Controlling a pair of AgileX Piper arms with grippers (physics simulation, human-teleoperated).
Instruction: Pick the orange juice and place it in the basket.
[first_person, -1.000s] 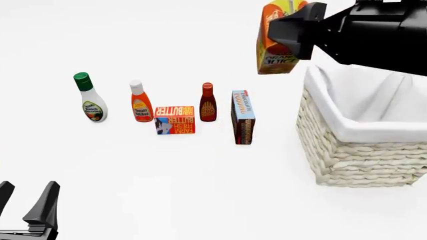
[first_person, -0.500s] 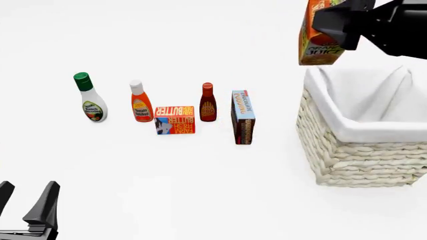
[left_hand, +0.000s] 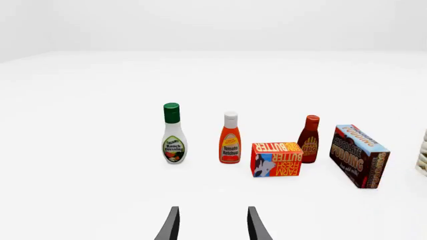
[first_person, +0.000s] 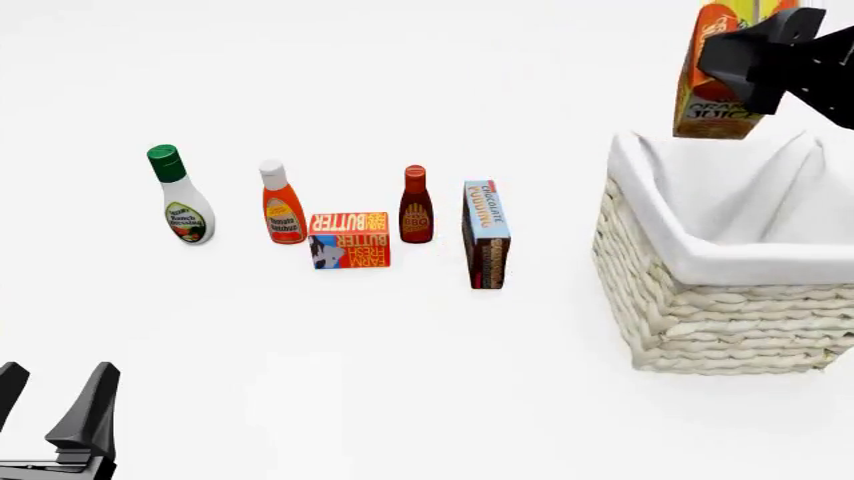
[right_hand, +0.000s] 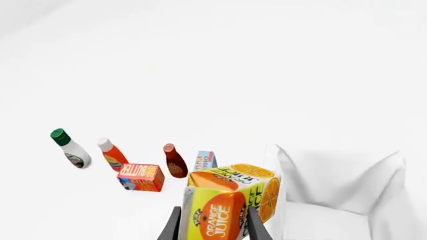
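Your right tool (first_person: 742, 62) clamps the orange-yellow gable-top juice carton (first_person: 710, 88) high, so it clears the cream wicker basket's (first_person: 707, 310) cloth-lined rim just below; your left tool (first_person: 54, 415) gapes empty.

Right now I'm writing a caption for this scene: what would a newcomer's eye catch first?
The orange juice carton, held high in the right gripper above the basket's far left corner. Then the big wicker basket itself at right, and the row of small groceries at centre-left, from ranch bottle to pudding box.

Right end effector (right_hand: 212, 225) clamps orange juice (right_hand: 230, 205) beside basket (right_hand: 333, 195) w/ cloth lining
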